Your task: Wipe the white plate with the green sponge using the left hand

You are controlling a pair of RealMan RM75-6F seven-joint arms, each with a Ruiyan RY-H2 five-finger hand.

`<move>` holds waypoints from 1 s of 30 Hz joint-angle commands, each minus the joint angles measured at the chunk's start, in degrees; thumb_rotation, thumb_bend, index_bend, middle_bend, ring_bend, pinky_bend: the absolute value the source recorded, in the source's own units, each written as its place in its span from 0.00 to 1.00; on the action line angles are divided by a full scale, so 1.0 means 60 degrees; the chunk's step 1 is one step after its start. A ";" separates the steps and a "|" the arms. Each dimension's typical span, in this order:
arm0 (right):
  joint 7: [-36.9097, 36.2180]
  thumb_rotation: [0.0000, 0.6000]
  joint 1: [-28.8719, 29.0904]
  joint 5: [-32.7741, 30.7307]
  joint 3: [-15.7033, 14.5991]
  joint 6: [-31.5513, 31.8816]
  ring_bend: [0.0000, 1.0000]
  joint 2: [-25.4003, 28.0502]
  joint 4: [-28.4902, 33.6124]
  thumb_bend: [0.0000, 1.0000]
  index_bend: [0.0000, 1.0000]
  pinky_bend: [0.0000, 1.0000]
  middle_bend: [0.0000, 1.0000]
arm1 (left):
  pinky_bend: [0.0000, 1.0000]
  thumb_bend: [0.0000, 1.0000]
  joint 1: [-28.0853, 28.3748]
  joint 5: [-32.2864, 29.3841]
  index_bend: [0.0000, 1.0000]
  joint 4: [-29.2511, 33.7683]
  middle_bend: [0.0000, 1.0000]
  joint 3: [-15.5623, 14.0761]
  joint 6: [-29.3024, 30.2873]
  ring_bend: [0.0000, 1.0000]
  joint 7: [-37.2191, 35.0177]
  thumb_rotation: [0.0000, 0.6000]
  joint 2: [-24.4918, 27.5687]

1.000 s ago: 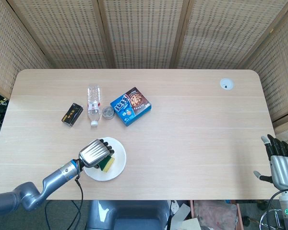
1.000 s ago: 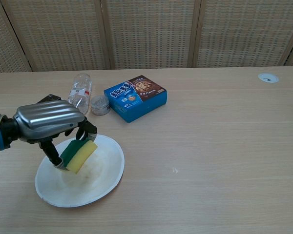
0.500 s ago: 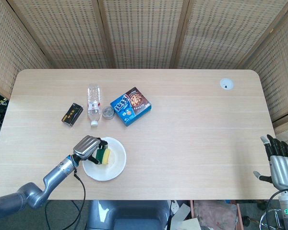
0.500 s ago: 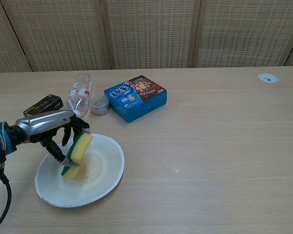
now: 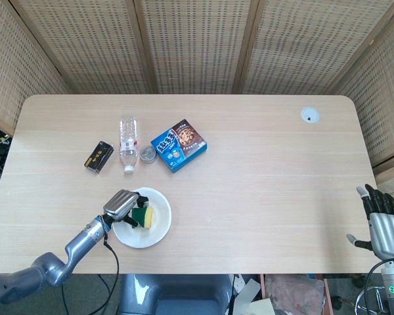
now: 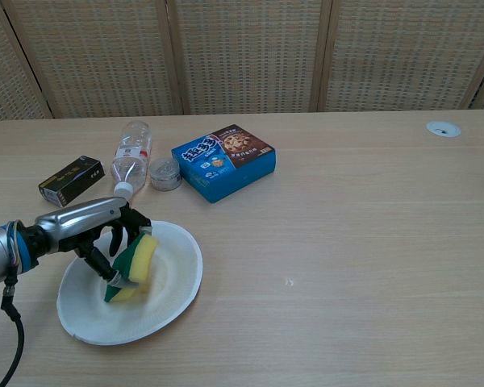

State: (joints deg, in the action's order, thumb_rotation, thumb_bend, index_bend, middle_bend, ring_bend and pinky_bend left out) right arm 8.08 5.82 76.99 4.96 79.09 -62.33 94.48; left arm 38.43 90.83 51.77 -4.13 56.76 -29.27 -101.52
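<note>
A white plate (image 5: 156, 231) (image 6: 171, 294) lies near the table's front left edge. My left hand (image 5: 123, 205) (image 6: 87, 225) grips a green and yellow sponge (image 5: 143, 216) (image 6: 135, 263) over the plate's middle, the sponge standing on edge with its lower end on the plate. My right hand (image 5: 381, 223) shows only in the head view, at the far right beyond the table's corner, fingers apart and holding nothing.
Behind the plate lie a clear bottle (image 5: 128, 142) (image 6: 131, 153), a small round tin (image 5: 147, 155) (image 6: 165, 173), a blue snack box (image 5: 178, 145) (image 6: 223, 160) and a black box (image 5: 99, 156) (image 6: 70, 180). A white grommet (image 5: 309, 115) (image 6: 443, 128) sits at the far right.
My left hand has lowered and swept the sponge across the plate. The plate shifted slightly left. The right hand has not moved.
</note>
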 commanded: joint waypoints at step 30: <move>0.0015 1.00 -0.0031 0.0083 -0.0031 0.0064 0.00 0.0000 0.0020 0.00 0.00 0.00 0.00 | 0.55 0.19 -0.0004 -0.0836 0.73 -0.0033 0.65 0.0514 -0.0757 0.48 -0.1005 1.00 -0.0509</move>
State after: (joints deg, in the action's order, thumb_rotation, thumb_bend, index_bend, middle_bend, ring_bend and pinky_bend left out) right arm 8.15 5.61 77.47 4.80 79.50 -62.30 94.60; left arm 38.53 85.85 51.87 -1.01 52.37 -34.93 -104.32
